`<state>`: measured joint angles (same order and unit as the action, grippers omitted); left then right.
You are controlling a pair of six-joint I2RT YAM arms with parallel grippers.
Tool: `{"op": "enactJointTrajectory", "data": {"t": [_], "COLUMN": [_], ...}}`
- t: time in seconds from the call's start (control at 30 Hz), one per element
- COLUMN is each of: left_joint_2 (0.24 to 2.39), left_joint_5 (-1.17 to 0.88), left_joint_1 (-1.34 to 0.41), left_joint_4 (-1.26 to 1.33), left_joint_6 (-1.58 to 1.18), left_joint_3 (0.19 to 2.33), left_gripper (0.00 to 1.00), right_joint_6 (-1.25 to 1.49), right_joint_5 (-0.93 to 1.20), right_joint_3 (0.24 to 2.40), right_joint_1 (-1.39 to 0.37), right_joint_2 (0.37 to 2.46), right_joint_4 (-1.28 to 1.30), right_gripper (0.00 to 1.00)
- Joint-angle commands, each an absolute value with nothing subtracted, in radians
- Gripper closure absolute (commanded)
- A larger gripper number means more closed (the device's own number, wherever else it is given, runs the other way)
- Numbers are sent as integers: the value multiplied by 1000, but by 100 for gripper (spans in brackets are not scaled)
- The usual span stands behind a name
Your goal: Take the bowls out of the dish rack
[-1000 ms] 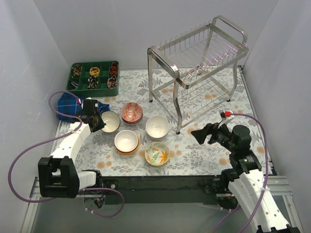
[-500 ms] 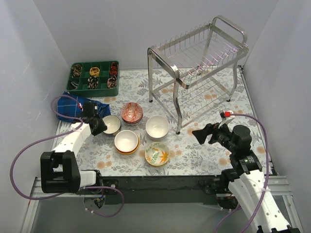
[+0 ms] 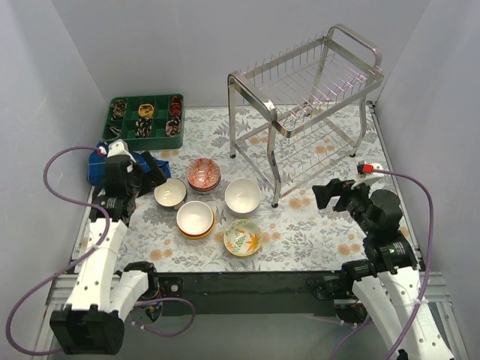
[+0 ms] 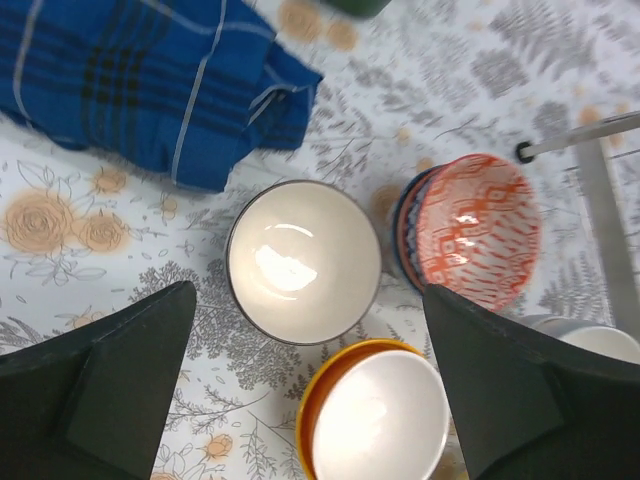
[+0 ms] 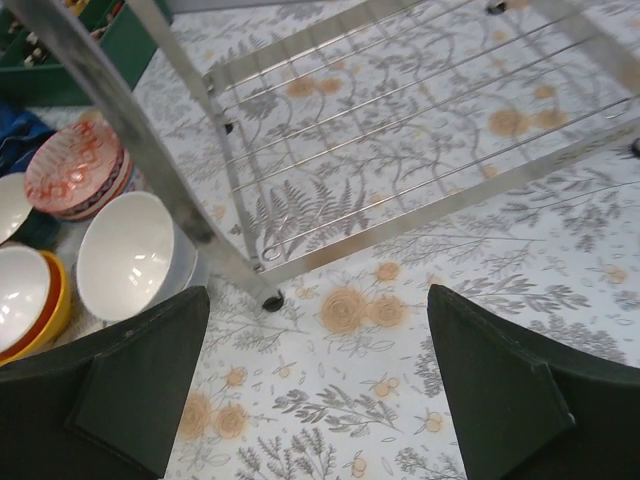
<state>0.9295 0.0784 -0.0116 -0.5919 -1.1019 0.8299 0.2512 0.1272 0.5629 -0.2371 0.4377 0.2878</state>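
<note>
The steel dish rack (image 3: pixel 307 82) stands at the back right, and I see no bowls on its shelves. Several bowls sit on the floral table: a cream dark-rimmed one (image 3: pixel 170 192), a red patterned one (image 3: pixel 203 173), a white one (image 3: pixel 243 196), an orange one (image 3: pixel 196 219) and a leaf-patterned one (image 3: pixel 242 238). My left gripper (image 3: pixel 154 174) hovers open just left of the cream bowl (image 4: pixel 303 260), holding nothing. My right gripper (image 3: pixel 328 193) is open and empty over the table, beside the rack's front leg (image 5: pixel 170 160).
A blue checked cloth (image 3: pixel 105 161) lies left of the bowls. A green compartment tray (image 3: pixel 146 120) sits at the back left. The rack's lower shelf (image 5: pixel 400 120) hangs low over the table. White walls close in on the left and right sides.
My left gripper opened, let go of the cream bowl and rose almost straight up. My right gripper shifted right, away from the bowls.
</note>
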Motion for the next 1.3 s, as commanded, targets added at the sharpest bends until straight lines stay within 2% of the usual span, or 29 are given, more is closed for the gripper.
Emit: {"op": "enactJointTrajectory", "data": {"t": [0.0,0.13,0.23,0.37,0.6,0.8,1.03,1.27], "left_joint_2": [772,661,635,514,203,111,-21,-98], "left_joint_5": [49,136,282,408,431,436,443,433], "left_joint_1": [-49,-141,-231,-296,-318,-318,-318,-318], "left_joint_4": [-644,-724,-803,-828,-715,-697,-592,-512], "left_joint_6": [-1052,-1008,-985,-1011,-1069,-1100,-1129,-1141], "left_joint_3": [928,1032,1144,1164,942,855,655,551], "left_gripper": [2,2,2,2,2,2,2,2], "right_joint_6": [206,173,164,127,118,14,3,-23], "right_joint_5": [-153,-225,-267,-276,-279,-267,-313,-313], "right_joint_3": [640,632,615,559,489,453,468,454], "right_joint_1": [-242,-241,-241,-241,-242,-242,-242,-242], "right_joint_2": [391,322,267,183,68,22,-44,-107], "right_joint_4": [319,324,321,281,218,218,245,252], "right_gripper": [1,1,1,1,1,1,1,1]}}
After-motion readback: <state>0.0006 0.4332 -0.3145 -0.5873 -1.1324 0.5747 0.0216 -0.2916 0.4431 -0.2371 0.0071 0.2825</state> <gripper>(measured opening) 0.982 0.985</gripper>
